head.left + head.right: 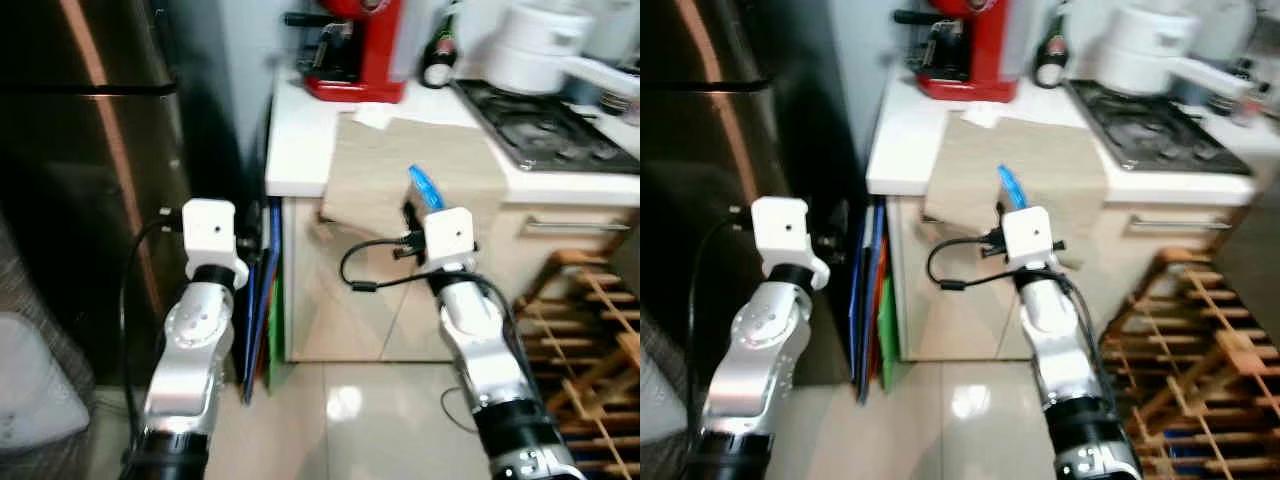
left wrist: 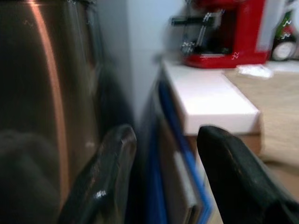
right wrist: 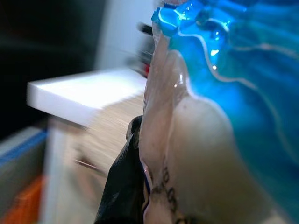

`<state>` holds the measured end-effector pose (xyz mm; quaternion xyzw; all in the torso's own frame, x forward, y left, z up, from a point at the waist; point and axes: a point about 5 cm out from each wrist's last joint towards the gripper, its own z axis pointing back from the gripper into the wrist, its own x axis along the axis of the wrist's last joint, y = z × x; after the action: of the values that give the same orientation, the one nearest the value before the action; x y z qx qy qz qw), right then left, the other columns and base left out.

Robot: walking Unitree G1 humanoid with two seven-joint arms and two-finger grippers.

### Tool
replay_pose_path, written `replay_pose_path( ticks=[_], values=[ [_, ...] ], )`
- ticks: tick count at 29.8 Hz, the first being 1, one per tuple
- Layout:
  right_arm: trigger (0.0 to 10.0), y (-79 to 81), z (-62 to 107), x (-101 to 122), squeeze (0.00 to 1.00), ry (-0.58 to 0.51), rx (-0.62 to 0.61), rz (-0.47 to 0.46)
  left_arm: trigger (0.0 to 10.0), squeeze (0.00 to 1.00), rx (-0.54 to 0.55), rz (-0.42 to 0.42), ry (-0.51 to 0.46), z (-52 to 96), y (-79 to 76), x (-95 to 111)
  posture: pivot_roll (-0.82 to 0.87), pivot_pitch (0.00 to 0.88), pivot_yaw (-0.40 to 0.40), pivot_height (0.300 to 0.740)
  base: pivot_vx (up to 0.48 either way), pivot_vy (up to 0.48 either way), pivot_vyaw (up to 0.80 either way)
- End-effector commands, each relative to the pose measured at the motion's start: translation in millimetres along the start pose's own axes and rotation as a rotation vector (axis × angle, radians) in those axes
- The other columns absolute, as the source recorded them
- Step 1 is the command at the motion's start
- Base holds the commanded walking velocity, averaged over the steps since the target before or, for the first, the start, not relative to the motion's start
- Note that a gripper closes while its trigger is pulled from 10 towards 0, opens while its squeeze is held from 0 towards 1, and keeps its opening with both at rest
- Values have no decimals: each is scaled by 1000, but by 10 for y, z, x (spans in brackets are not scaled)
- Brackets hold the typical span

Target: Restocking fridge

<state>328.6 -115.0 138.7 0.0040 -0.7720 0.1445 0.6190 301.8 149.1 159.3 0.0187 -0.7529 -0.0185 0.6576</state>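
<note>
Down low, glossy pale floor tiles (image 1: 340, 420) catch a patch of light, and both silver arms are raised from the bottom of the view. The right gripper (image 3: 140, 154) has its black fingers clamped on a soft clear-and-blue plastic packet (image 3: 219, 116), shiny and crinkled, held up in front of the cabinet below the counter edge; its blue tip (image 1: 424, 187) pokes above the white wrist block. The left gripper (image 2: 163, 158) reaches level toward the gap beside the fridge, fingers apart with nothing between them. To its side stands the dark, brushed-metal fridge (image 1: 70, 180), door closed, streaked with a warm reflection. Thin blue and orange boards (image 1: 868, 300) lean upright in the gap. Beyond, a white counter (image 1: 300, 140) carries a beige mat (image 1: 420, 160), a red coffee machine (image 1: 355, 50), a gas hob (image 1: 545, 125) and a white pot (image 1: 540, 45). A wooden rack (image 1: 590, 320) sits lower right.
</note>
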Motion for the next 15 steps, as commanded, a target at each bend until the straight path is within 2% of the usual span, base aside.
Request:
replay_pose_path(
  ticks=[1, 2, 3, 4, 5, 8, 15],
  values=[
    [0, -137, -10, 44, 137, -20, -34, -12, 10000, 0, -32, 11, -11, -7, -91, 30, -95, 0, 5, 740, 0, -480, 594],
    [0, -141, -3, 35, 75, -13, -35, -13, 10000, 0, -42, 14, -5, 1, -91, 16, -94, 0, 7, 740, 0, 0, 0],
    [0, -141, -3, 35, 75, -13, -35, -13, 10000, 0, -42, 14, -5, 1, -91, 16, -94, 0, 7, 740, 0, 0, 0],
    [0, -157, 4, 17, 12, 0, -41, -12, 10000, 0, -51, 15, 0, 9, -89, 2, -89, 0, 6, 740, 0, 0, 0],
    [0, -175, 19, -2, 0, 11, -49, -16, 10000, 0, -64, 16, 11, 24, -77, -25, -84, 0, 4, 740, 0, 0, 0],
    [0, -217, 55, -35, 0, 27, -64, -26, 10000, 0, -84, 43, 41, 51, -65, -76, -80, 0, 5, 740, -109, 0, 0],
    [0, -172, 70, -91, 0, 42, -66, -47, 10000, 0, -109, 40, 46, 52, -50, -122, -70, 0, -9, 740, -419, 0, 0]
  ],
)
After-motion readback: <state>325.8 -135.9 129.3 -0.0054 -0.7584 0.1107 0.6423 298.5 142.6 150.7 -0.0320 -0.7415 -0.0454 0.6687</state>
